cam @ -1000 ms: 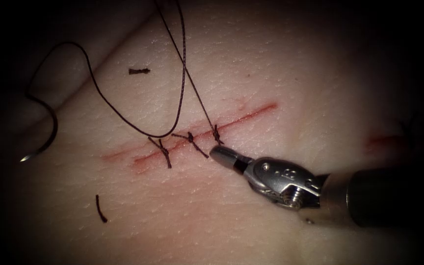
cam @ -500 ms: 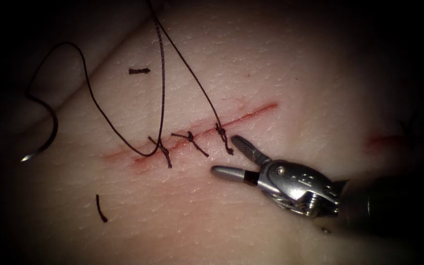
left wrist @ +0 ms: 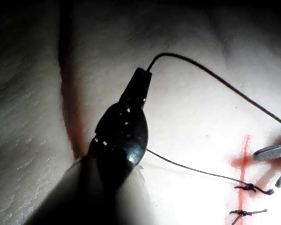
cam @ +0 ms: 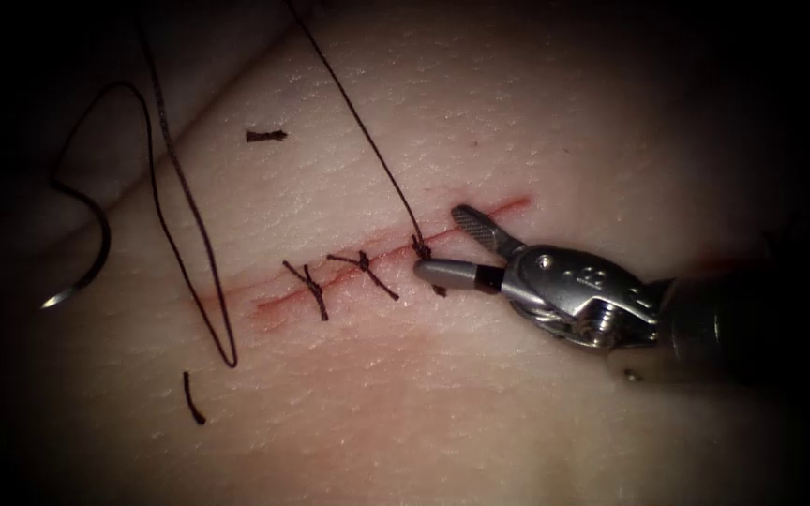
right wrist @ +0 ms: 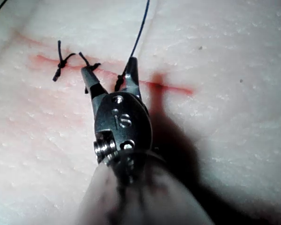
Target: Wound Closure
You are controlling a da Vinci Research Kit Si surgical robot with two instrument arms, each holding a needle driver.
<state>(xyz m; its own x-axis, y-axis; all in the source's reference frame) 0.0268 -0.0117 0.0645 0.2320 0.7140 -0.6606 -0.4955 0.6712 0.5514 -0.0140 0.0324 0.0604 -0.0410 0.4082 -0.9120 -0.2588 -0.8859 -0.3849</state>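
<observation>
My right tool (cam: 444,245) comes in from the right with its jaws open on either side of the third knot (cam: 421,248) on the cut (cam: 491,213), holding nothing. The right wrist view shows the same tool (right wrist: 108,69) open, with the thread (right wrist: 139,28) rising from between its jaws. My left tool (left wrist: 143,74) is shut on the thread (left wrist: 215,77), which runs taut down to that knot (left wrist: 248,187). The curved needle (cam: 97,248) lies free on the tissue far left of the cut, not in it. Slack thread (cam: 201,244) loops from it.
Two finished stitches (cam: 308,287) (cam: 365,266) cross the cut left of the third knot. Cut ends of thread lie above (cam: 266,136) and below (cam: 192,398) the cut on the left. Red fluid (cam: 278,305) stains the tissue (cam: 536,122) along the cut.
The right tool opened its jaws and moved up to straddle the third knot. The slack thread loop swung left and down, off the first stitch. The needle stayed put.
</observation>
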